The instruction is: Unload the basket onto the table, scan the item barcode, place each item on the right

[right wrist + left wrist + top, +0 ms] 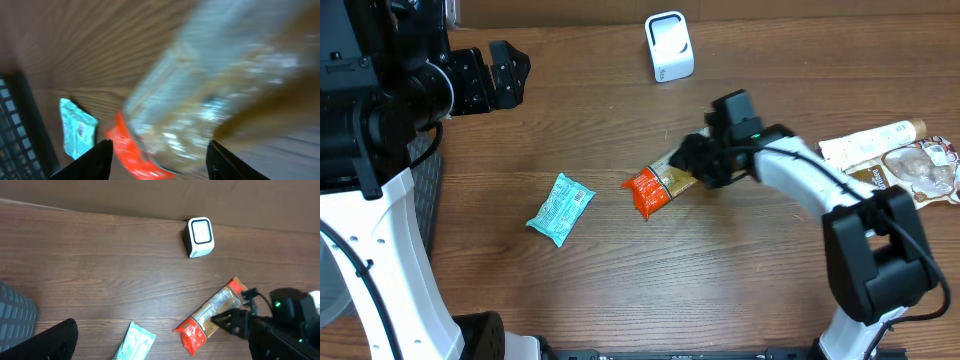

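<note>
An orange and clear snack packet (655,187) lies flat on the wooden table, also seen in the left wrist view (210,315). My right gripper (692,160) sits low over its clear end. In the blurred right wrist view the packet (190,100) fills the space between the two spread fingers (95,160), and the jaws stand apart. The white barcode scanner (669,46) stands at the back of the table (200,236). My left gripper (510,75) hovers open at the far left, holding nothing; both of its fingers (55,340) show in its own view.
A teal packet (560,208) lies left of the orange one (135,342) (77,127). More wrapped items (890,155) are piled at the right edge. A dark mesh basket (15,315) sits at the left edge.
</note>
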Controlling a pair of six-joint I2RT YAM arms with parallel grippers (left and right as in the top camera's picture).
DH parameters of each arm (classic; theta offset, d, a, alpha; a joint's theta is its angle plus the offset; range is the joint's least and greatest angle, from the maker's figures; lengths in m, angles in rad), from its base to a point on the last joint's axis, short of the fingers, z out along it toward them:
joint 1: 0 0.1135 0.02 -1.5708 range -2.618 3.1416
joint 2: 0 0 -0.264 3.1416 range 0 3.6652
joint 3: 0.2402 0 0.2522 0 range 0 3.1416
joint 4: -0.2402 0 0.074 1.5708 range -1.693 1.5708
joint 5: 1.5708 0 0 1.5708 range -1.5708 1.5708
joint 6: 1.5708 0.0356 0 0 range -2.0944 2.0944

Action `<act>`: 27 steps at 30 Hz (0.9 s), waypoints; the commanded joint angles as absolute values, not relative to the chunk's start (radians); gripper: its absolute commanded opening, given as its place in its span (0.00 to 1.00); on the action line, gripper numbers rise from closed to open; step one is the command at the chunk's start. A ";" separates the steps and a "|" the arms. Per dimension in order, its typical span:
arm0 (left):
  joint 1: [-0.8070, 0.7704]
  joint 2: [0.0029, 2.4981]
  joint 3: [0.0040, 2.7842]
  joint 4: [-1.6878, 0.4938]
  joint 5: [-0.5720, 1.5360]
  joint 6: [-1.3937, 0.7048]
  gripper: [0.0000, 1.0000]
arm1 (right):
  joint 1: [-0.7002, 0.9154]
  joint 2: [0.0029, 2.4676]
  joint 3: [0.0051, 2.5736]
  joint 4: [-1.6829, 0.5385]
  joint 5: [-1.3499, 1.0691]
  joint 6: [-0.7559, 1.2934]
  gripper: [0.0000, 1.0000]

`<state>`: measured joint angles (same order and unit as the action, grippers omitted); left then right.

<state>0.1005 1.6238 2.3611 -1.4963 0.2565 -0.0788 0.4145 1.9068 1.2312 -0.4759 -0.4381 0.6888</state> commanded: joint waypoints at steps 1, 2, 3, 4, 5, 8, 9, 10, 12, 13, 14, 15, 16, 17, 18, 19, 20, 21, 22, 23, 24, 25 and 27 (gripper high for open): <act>0.111 1.635 2.376 -1.496 0.252 -0.075 1.00 | 0.490 1.891 1.217 -0.392 -0.321 0.758 0.62; 0.111 1.635 2.376 -1.496 0.252 -0.075 1.00 | 0.505 1.891 1.217 -0.369 -0.291 0.755 0.63; 0.111 1.635 2.376 -1.496 0.252 -0.075 1.00 | 0.520 1.892 1.217 -0.344 -0.258 0.751 0.64; 0.111 1.635 2.376 -1.496 0.252 -0.075 1.00 | 0.537 1.895 1.217 -0.319 -0.225 0.742 0.67; 0.111 1.635 2.376 -1.496 0.252 -0.075 1.00 | 0.551 1.900 1.217 -0.298 -0.207 0.727 0.67; 0.111 1.635 2.376 -1.496 0.252 -0.075 1.00 | 0.596 1.938 1.217 -0.237 -0.183 0.706 0.68; 0.111 1.635 2.376 -1.496 0.252 -0.075 1.00 | 0.608 1.956 1.217 -0.221 -0.184 0.706 0.68; 0.111 1.635 2.376 -1.496 0.252 -0.075 1.00 | 0.618 1.973 1.217 -0.210 -0.188 0.706 0.68; 0.111 1.635 2.376 -1.496 0.252 -0.075 0.99 | 0.635 1.998 1.217 -0.195 -0.204 0.706 0.68; 0.111 1.635 2.376 -1.496 0.252 -0.075 1.00 | 0.639 2.005 1.217 -0.193 -0.213 0.706 0.69; 0.111 1.635 2.376 -1.496 0.252 -0.075 1.00 | 0.641 2.006 1.217 -0.192 -0.227 0.706 0.69; 0.111 1.635 2.376 -1.496 0.252 -0.075 0.99 | 0.642 2.006 1.217 -0.193 -0.235 0.702 0.69; 0.111 1.635 2.376 -1.496 0.252 -0.075 1.00 | 0.642 2.006 1.218 -0.196 -0.255 0.678 0.69; 0.111 1.635 2.376 -1.496 0.252 -0.075 1.00 | 0.642 2.005 1.219 -0.201 -0.288 0.647 0.69; 0.111 1.635 2.376 -1.496 0.252 -0.075 0.99 | 0.642 2.005 1.219 -0.214 -0.312 0.635 0.69; 0.111 1.635 2.376 -1.496 0.252 -0.075 0.99 | 0.638 2.005 1.219 -0.232 -0.332 0.628 0.69; 0.111 1.635 2.376 -1.496 0.252 -0.075 0.99 | 0.632 2.005 1.219 -0.260 -0.356 0.619 0.68; 0.111 1.635 2.376 -1.496 0.252 -0.075 1.00 | 0.627 2.005 1.220 -0.289 -0.379 0.611 0.68; 0.111 1.635 2.376 -1.496 0.252 -0.075 1.00 | 0.620 2.005 1.220 -0.323 -0.406 0.593 0.68; 0.111 1.635 2.376 -1.496 0.252 -0.075 0.99 | 0.611 2.005 1.221 -0.366 -0.434 0.573 0.67; 0.111 1.635 2.376 -1.496 0.252 -0.075 1.00 | 0.602 2.003 1.222 -0.402 -0.455 0.554 0.67; 0.111 1.635 2.376 -1.496 0.252 -0.075 1.00 | 0.590 2.003 1.226 -0.453 -0.469 0.527 0.62; 0.111 1.635 2.376 -1.496 0.252 -0.075 0.99 | 0.571 2.003 1.235 -0.542 -0.473 0.484 0.57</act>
<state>0.1005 1.6238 2.3611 -1.4967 0.2565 -0.0788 0.5983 1.9831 1.2564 -0.4564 -0.4240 0.5686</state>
